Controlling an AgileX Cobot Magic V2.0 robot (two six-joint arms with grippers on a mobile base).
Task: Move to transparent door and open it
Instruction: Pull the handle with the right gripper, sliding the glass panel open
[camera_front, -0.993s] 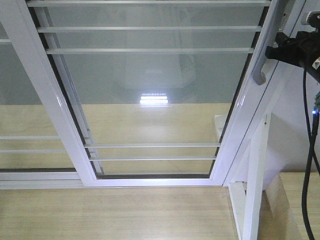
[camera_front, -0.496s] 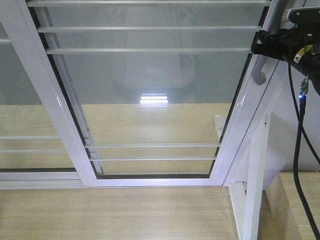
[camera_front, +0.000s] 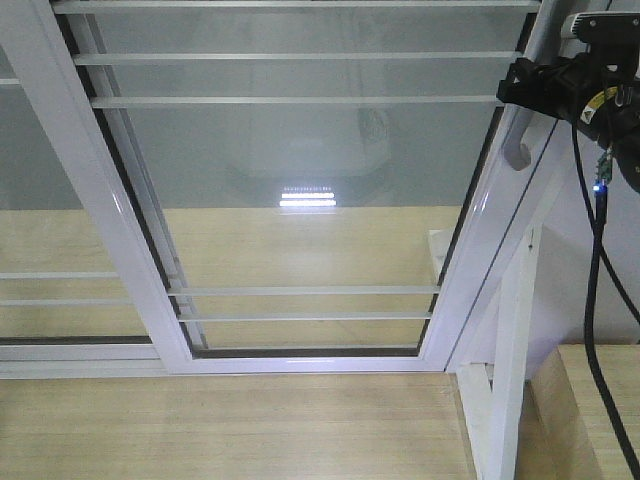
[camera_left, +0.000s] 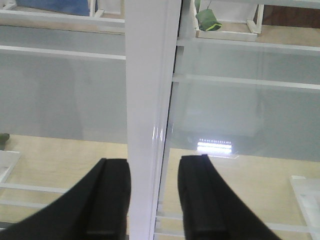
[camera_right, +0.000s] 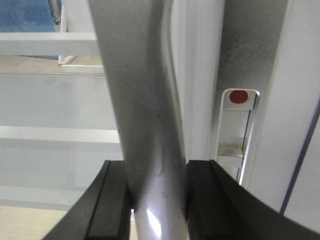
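The transparent door (camera_front: 300, 180) fills the front view: clear glass in a white frame with thin white bars. Its curved grey-white handle (camera_front: 520, 140) runs down the right stile. My right gripper (camera_front: 522, 88) sits on the lower part of that handle. In the right wrist view the handle (camera_right: 145, 100) passes between the two black fingers of the right gripper (camera_right: 159, 200), which press on both its sides. My left gripper (camera_left: 155, 200) is open, with a white vertical stile (camera_left: 150, 90) seen in the gap between its fingers. The left gripper is out of the front view.
A second white-framed glass panel (camera_front: 40, 200) without a handle overlaps on the left. A white post frame (camera_front: 510, 360) stands at the lower right. Wood boards (camera_front: 230, 430) lie before the door track. A black cable (camera_front: 595, 300) hangs from the right arm. A latch slot with a red dot (camera_right: 239, 96) sits beside the handle.
The right gripper has moved left from beside the door edge onto the handle, and has stayed there for the last half second. The door has not moved.
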